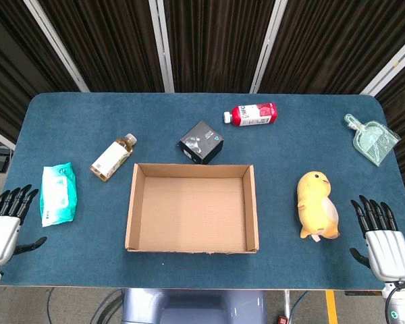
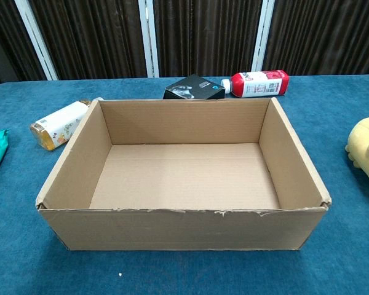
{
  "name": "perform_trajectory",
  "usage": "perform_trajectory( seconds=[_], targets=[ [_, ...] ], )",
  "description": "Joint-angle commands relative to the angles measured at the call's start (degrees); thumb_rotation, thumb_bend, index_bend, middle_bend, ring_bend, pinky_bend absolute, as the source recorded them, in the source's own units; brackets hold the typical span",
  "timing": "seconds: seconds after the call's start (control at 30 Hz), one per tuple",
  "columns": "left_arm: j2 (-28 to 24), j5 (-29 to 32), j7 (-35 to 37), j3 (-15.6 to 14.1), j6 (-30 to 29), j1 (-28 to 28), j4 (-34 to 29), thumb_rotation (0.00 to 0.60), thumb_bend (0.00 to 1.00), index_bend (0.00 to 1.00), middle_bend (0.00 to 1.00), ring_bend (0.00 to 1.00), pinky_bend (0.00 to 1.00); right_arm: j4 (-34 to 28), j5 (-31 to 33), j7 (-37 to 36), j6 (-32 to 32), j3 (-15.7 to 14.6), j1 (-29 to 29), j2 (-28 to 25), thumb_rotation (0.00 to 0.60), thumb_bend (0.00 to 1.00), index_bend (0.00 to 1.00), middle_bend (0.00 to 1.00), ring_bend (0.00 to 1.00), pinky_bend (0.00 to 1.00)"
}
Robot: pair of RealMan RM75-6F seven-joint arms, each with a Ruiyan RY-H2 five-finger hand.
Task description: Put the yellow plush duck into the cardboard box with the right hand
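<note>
The yellow plush duck [image 1: 316,205] lies on the blue table to the right of the open, empty cardboard box [image 1: 131,202]; the chest view catches only its edge, the duck [image 2: 367,150] beside the box [image 2: 172,227]. My right hand [image 1: 381,239] rests open at the table's near right corner, fingers spread, a short gap right of the duck and not touching it. My left hand [image 1: 5,223] sits open at the near left edge, holding nothing. Neither hand shows in the chest view.
Behind the box lie a black carton [image 1: 202,142] and a red bottle [image 1: 254,114]; a tea bottle [image 1: 113,157] lies off its back left corner. A wipes pack [image 1: 58,194] lies left of the box. A green dustpan [image 1: 372,139] sits at the far right.
</note>
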State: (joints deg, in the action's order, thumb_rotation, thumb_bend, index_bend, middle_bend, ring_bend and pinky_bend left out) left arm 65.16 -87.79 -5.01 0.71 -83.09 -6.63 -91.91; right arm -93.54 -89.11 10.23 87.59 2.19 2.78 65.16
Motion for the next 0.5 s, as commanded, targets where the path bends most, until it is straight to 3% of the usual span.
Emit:
perform_trajectory(
  seconds=[0.03,0.37,0.5],
  targets=[
    [-0.04,0.10,-0.06,-0.02,0.03,0.03,-0.06,0.600,0.09,0.06,0.00,0.00,0.00,0.26,0.33,-0.90,-0.23,0.25,0.13,-0.25,0.600,0.00,0.00,0.00,0.00,0.00],
    [-0.04,-0.30,-0.12,0.12,-0.34,-0.08,-0.64,0.600,0.09,0.08,0.00,0.00,0.00,1.48,0.31,-1.21,-1.49,0.21,0.81,0.24,0.600,0.00,0.00,0.00,0.00,0.00],
    [0.18,0.01,-1.80,0.60,-1.33,0.19,-0.72,0.600,0.09,0.09,0.00,0.00,0.00,3.04,1.28,-2.71,-5.92,1.50,3.92,0.46,0.600,0.00,0.02,0.00,0.00,0.00]
  ],
)
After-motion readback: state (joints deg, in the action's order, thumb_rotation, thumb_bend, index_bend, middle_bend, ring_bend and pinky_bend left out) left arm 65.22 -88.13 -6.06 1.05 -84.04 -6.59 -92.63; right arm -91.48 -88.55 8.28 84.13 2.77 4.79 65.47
